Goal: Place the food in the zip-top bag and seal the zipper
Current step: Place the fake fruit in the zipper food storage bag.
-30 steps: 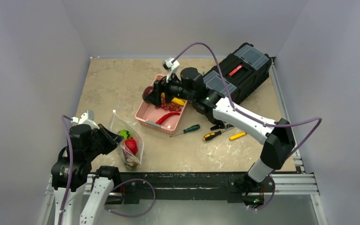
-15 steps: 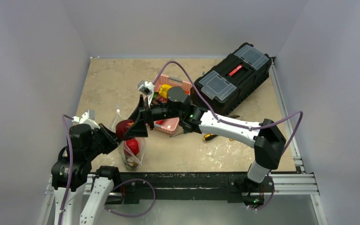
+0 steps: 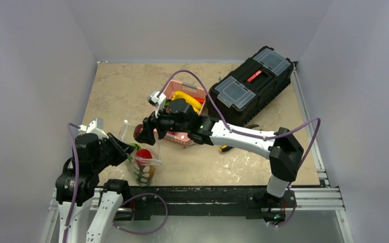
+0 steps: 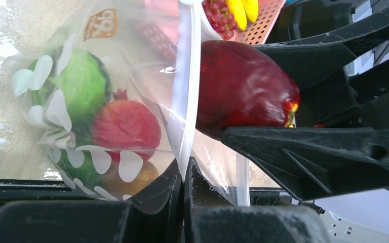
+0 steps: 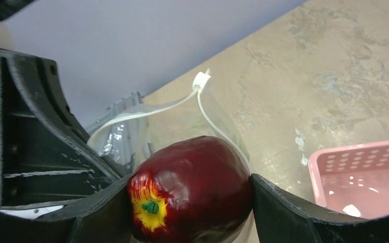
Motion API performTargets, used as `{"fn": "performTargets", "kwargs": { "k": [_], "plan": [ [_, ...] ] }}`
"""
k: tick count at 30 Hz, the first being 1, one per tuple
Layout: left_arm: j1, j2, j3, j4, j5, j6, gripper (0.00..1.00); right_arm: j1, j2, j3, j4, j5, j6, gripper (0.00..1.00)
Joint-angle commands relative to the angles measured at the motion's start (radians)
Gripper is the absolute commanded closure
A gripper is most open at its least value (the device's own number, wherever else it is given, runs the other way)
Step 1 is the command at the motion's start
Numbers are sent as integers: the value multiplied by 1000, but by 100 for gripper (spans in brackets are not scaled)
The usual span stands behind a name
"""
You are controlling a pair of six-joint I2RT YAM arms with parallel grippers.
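A glossy dark-red apple [image 5: 192, 187], marked with a yellow patch and a green stem spot at one end, is clamped between the fingers of the right gripper [image 5: 191, 205]; it is held at the open mouth of the zip-top bag [image 3: 145, 169], near the pink basket [image 5: 364, 172]; the white zipper [image 4: 187, 91] strip is pinched in the closed left gripper [image 4: 183, 174]; a red pomegranate [image 4: 126, 126] and a green piece [image 4: 83, 83] are seen through the crinkly, white-spotted plastic; bananas [image 3: 187, 97] are seen in the basket.
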Motion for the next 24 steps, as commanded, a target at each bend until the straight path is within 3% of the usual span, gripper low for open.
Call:
{"fn": "performTargets", "kwargs": {
  "k": [1,12,24],
  "plan": [
    [-1,14,6,47,27,7,100,13,2,50,-11,57,-38,99],
    [-1,9,9,48,29,3,100,13,52,54,83,-70,92,65],
    [-1,28,55,65,85,6,100,15,92,66,64,-65,78,59]
  ]
}}
